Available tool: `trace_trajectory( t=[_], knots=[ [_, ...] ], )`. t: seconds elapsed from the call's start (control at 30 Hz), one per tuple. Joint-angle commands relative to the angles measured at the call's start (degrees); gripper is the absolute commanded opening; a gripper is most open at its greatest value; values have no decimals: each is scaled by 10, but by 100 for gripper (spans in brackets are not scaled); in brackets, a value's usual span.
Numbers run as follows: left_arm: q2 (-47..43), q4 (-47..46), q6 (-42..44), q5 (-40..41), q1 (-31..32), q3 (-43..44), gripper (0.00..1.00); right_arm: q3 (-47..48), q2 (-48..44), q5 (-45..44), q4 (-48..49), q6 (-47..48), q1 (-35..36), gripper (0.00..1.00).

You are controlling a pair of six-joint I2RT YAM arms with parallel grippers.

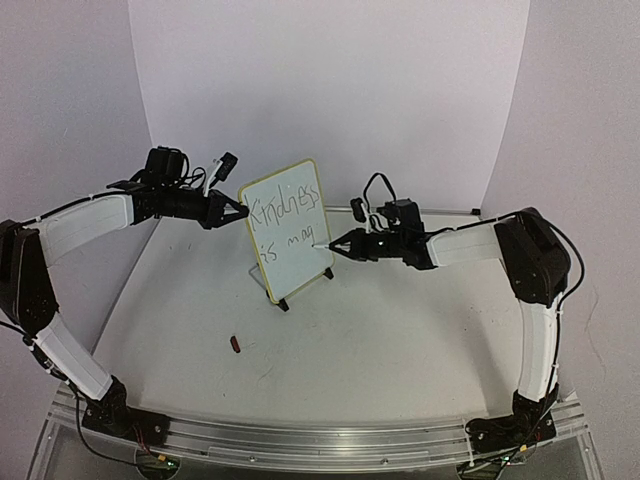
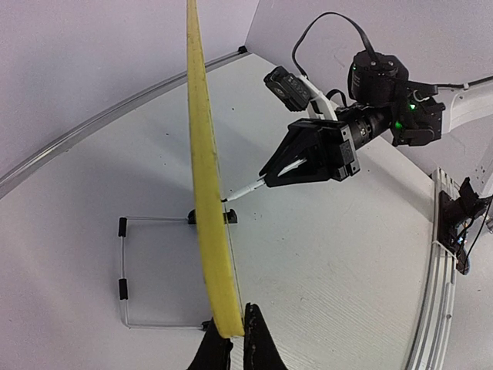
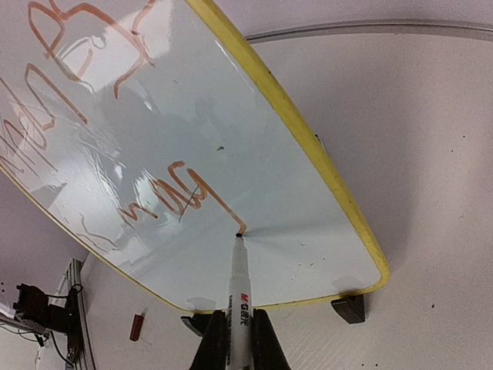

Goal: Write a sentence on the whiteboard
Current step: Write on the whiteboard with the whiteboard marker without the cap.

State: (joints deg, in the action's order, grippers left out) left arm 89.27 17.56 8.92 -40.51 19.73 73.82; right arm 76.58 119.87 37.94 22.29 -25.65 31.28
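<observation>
White tabletop [image 1: 400,330]: left gripper [image 1: 238,211] clamps yellow-framed rectangular whiteboard [image 1: 300,268], bracing it mid-frame; right gripper [image 1: 342,244] pinches slim white marker [image 3: 239,289], tip touching.

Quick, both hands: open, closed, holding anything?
Left hand: closed on the whiteboard edge.
Right hand: closed on the marker, tip on the whiteboard.
</observation>
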Motion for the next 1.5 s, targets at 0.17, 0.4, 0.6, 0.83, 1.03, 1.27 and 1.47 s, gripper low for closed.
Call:
trace_trajectory(
  t=[0.17,0.4,0.6,0.83,1.03,1.27,1.47],
  knots=[
    [15,40,13,11,5,5,0,2,-16,7,9,3,10,0],
    [14,41,14,12,6,6,0,-29,-64,14,65,-25,10,0],
    [13,40,15,13,6,5,0,-50,-107,-13,89,-28,9,0],
    [14,41,15,13,6,6,0,-38,-100,-58,84,-24,9,0],
    [16,41,15,13,7,5,0,-17,-76,-58,76,-24,9,0],
    [19,41,15,12,7,5,0,-2,-57,-58,64,-20,9,0],
    [17,42,15,13,8,6,0,8,-45,-61,56,-18,9,0]
  ],
)
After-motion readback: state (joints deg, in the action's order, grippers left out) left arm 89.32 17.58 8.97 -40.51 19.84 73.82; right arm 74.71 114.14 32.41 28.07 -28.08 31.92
